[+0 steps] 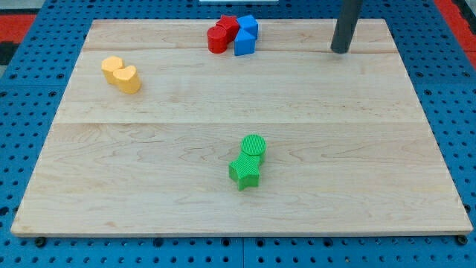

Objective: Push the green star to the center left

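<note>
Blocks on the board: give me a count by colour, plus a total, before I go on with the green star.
Green: 2, the green star and the green cylinder touching it
Red: 2, the red blocks
Blue: 2, the blue blocks
Yellow: 2, the yellow blocks
Total: 8
My tip is at the view's top right, away from all of them.

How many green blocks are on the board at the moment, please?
2: a green cylinder just below the board's centre, and a green star touching it on the side toward the view's bottom. Both show fully; none seem hidden. My tip is far off, upper right.
</note>
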